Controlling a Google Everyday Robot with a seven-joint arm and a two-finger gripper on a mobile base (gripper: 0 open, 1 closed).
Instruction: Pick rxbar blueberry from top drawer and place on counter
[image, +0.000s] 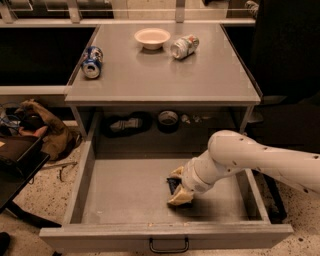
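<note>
The top drawer (125, 187) is pulled out, with a grey floor and a black handle (169, 246) on its front. The rxbar blueberry (172, 184), a small dark bar, lies on the drawer floor right of the middle, mostly hidden by my gripper. My gripper (176, 186), on a white arm reaching in from the right, is down in the drawer right at the bar. The counter (160, 70) is the grey tabletop above the drawer.
On the counter lie a blue soda can (92, 61) at the left, a white bowl (152, 37) and a silver can (184, 46) on its side at the back. A brown bag (42, 130) lies on the floor at the left. Dark items sit on the shelf behind the drawer.
</note>
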